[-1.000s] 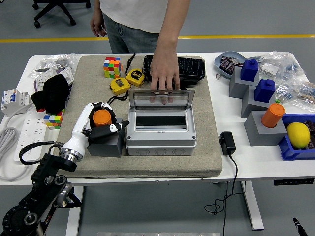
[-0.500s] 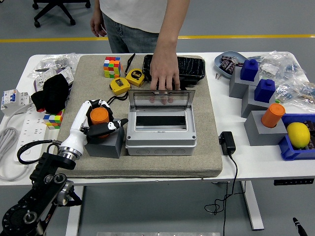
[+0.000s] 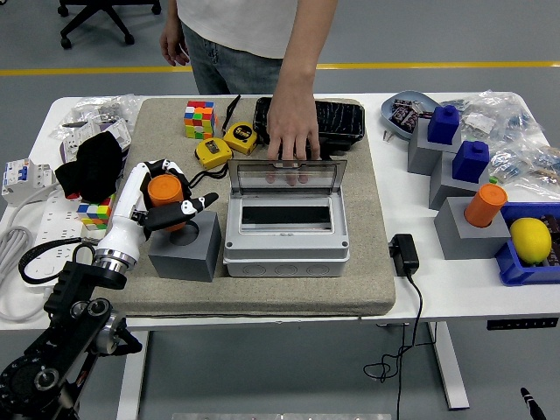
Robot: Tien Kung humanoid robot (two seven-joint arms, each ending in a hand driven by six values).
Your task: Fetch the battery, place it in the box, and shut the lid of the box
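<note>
White worktop [image 3: 455,289] under grey matting: I am running the fetch step, my left robot hand [image 3: 162,203] curling round the orange battery [image 3: 164,191], just above its grey block [image 3: 185,248]. At twelve o'clock, a person's hand [image 3: 291,131] is propping the box [image 3: 286,229] lid [image 3: 287,177]. Next, carrying it rightward into the opening.

Grey floor [image 3: 455,35], smooth, evenly lit. Yellow line [image 3: 87,70] crosses it left to right behind the table. Black office chair base [image 3: 101,16] on castors at 11 o'clock. White table [image 3: 455,289] on a white leg [image 3: 455,367] at 5 o'clock; black cable [image 3: 402,350] hangs below its near edge.
</note>
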